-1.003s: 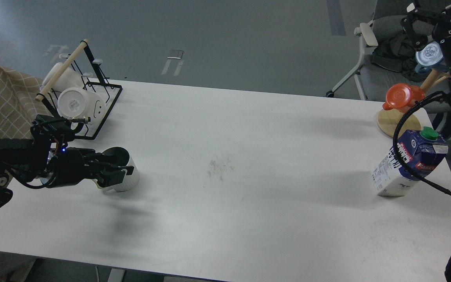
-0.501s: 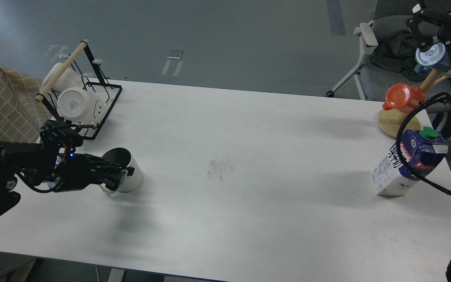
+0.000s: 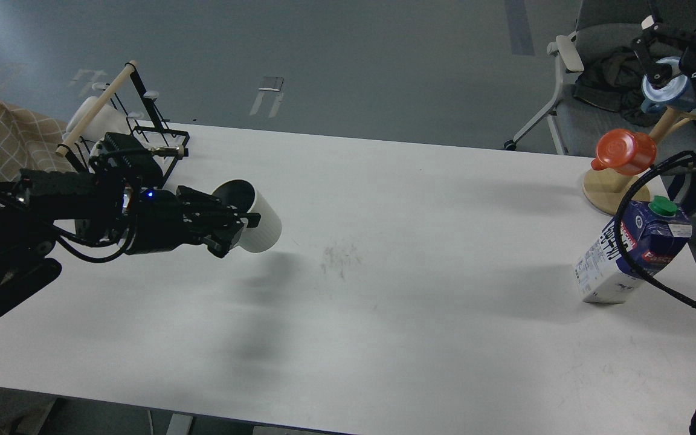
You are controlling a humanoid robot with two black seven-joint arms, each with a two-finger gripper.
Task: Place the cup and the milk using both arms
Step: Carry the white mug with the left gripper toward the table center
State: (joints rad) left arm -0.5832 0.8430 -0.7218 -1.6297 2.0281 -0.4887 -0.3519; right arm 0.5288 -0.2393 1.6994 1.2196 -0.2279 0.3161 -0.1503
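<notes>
Head view shows my left gripper (image 3: 236, 226) clamped on the cup (image 3: 250, 219), one finger reaching over the rim into the dark grey inside and the other against the outer wall. I see the cup held off the table (image 3: 384, 314), tilted so its mouth faces up and toward the left, with its ribbed off-white wall turned to the right. Its shadow falls on the tabletop just below and to the right of it. The cup hangs left of the table's middle, near a faint dark smudge (image 3: 339, 258) on the surface.

Behind my left arm a black wire rack (image 3: 157, 142) with a wooden bar stands at the far left corner of the table, with white crockery (image 3: 85, 115) partly hidden in it.

The milk (image 3: 632, 251) stands on the table near the right edge, well apart from the cup, its green cap (image 3: 662, 206) on top. A black cable (image 3: 626, 254) of my right arm crosses in front of it. Beyond the carton an orange mug (image 3: 623, 151) and a blue mug (image 3: 665, 87) hang on a wooden stand (image 3: 611, 190).

My right gripper (image 3: 656, 54) sits high at the top right corner, just by the blue mug, far above the milk. I cannot tell whether its fingers are apart or together from this angle.
</notes>
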